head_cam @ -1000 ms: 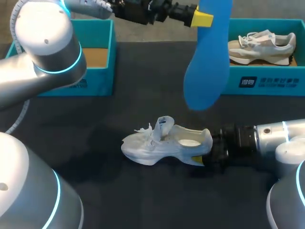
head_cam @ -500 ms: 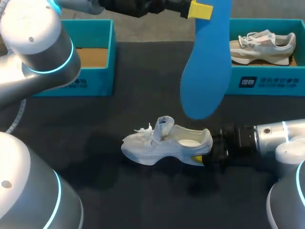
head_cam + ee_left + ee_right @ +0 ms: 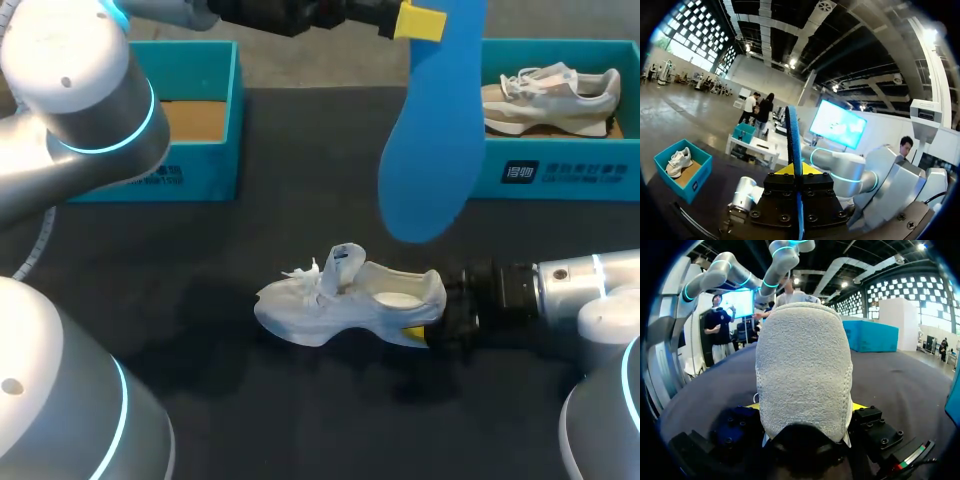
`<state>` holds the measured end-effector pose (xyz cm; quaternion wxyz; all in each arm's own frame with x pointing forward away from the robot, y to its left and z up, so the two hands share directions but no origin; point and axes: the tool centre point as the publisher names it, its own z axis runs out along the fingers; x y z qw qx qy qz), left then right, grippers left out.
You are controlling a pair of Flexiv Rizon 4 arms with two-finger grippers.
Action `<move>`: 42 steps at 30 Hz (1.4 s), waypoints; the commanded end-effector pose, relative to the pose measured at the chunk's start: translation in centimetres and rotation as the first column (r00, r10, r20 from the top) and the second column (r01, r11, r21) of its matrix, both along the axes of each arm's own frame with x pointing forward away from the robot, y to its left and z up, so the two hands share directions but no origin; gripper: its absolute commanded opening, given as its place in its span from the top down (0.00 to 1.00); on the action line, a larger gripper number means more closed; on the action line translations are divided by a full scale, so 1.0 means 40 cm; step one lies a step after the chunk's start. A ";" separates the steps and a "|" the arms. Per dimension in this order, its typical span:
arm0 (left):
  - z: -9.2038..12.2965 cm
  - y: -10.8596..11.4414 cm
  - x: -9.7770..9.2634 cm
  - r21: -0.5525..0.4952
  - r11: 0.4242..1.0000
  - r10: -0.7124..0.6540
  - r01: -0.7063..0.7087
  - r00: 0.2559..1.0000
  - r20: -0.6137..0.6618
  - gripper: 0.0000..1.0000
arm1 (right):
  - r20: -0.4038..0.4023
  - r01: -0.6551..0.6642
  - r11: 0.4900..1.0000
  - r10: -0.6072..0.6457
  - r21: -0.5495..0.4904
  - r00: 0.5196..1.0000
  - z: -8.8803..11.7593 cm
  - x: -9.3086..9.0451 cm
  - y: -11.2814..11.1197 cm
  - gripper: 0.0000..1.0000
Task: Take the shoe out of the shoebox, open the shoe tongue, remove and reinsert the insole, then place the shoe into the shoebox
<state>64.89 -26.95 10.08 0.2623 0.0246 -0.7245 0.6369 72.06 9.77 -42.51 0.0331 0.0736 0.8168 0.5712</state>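
The left end effector (image 3: 420,22) is clamped on the blue insole (image 3: 432,130); in the left wrist view the insole (image 3: 792,145) shows edge-on, pinched between the yellow tips of that end effector (image 3: 796,171). It holds the insole by one end, raised above the bench (image 3: 300,420), so the insole hangs lengthwise with its rounded free end lowest, above and apart from the white shoe (image 3: 345,300). The right end effector (image 3: 425,333) grips the shoe at the heel, and from the right wrist the heel (image 3: 802,375) fills the space between its fingers (image 3: 856,406). The shoe lies on the middle of the bench, toe toward the left arm, tongue (image 3: 345,262) standing upright, its opening bare and pale. At the far left sits a teal shoebox (image 3: 205,170) with a brown floor; at the far right a second teal box (image 3: 560,175) holds a beige shoe (image 3: 550,95)
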 end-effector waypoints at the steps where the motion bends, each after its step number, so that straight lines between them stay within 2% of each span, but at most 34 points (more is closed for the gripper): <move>1: 0.019 -0.003 -0.014 -0.014 1.000 -0.010 0.009 1.000 -0.008 1.00 | 0.000 0.001 1.000 -0.001 -0.003 1.000 -0.003 -0.001 0.002 1.00; 6: 0.045 -0.003 -0.039 -0.015 1.000 0.003 -0.003 1.000 -0.004 1.00 | 0.000 0.001 1.000 -0.001 -0.003 1.000 -0.003 -0.001 0.002 1.00; 32: 0.154 0.025 -0.096 -0.019 1.000 0.021 -0.023 0.996 -0.089 1.00 | 0.000 0.001 1.000 -0.001 -0.003 1.000 -0.003 -0.001 0.002 1.00; 39: 0.181 0.041 -0.132 -0.035 0.998 0.038 -0.042 0.994 -0.103 1.00 | 0.000 0.001 1.000 -0.001 -0.003 1.000 -0.003 -0.001 0.002 1.00; 42: 0.194 0.049 -0.154 -0.015 1.000 0.005 -0.007 0.994 -0.107 1.00 | 0.000 0.001 1.000 -0.001 -0.003 1.000 -0.003 -0.001 0.002 1.00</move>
